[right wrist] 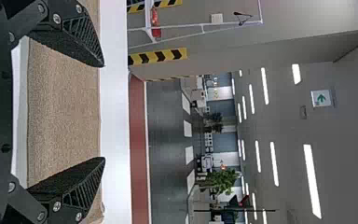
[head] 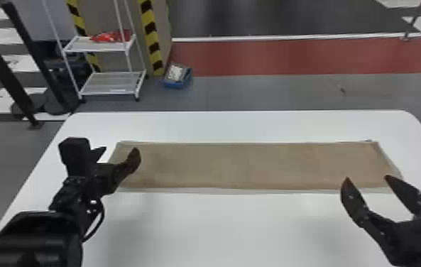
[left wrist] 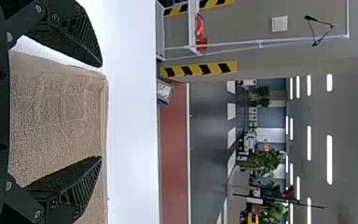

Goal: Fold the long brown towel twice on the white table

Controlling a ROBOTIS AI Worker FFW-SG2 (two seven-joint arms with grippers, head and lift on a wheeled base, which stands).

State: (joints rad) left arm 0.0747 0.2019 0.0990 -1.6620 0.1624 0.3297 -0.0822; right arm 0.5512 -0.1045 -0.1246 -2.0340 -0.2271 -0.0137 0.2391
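Left pincer (head: pixel 120 151) and right pincer (head: pixel 368 179) gape wide near the brown towel (head: pixel 255 165), likely light and limp, best pinched at its end corners.

Long brown towel (head: pixel 255 165), one; white table (head: pixel 238 227), one; two-fingered grippers (head: pixel 367 178), two; shelved trolley (head: pixel 110 83), one; blue bin (head: pixel 176 85), one.

1. White rack (head: pixel 108 93), a red item (head: pixel 111 36) on its upper shelf.
2. Pillar (head: pixel 153 46) with yellow-and-black stripes, just beside the rack.
3. Blue bin (head: pixel 177 85) on the grey floor (head: pixel 255 94).
4. Red floor strip (head: pixel 273 56).
5. Leafy green plant (right wrist: pixel 222 181), farther off.
6. Lit ceiling lamp (right wrist: pixel 313 179) and green-marked sign (right wrist: pixel 321 98).
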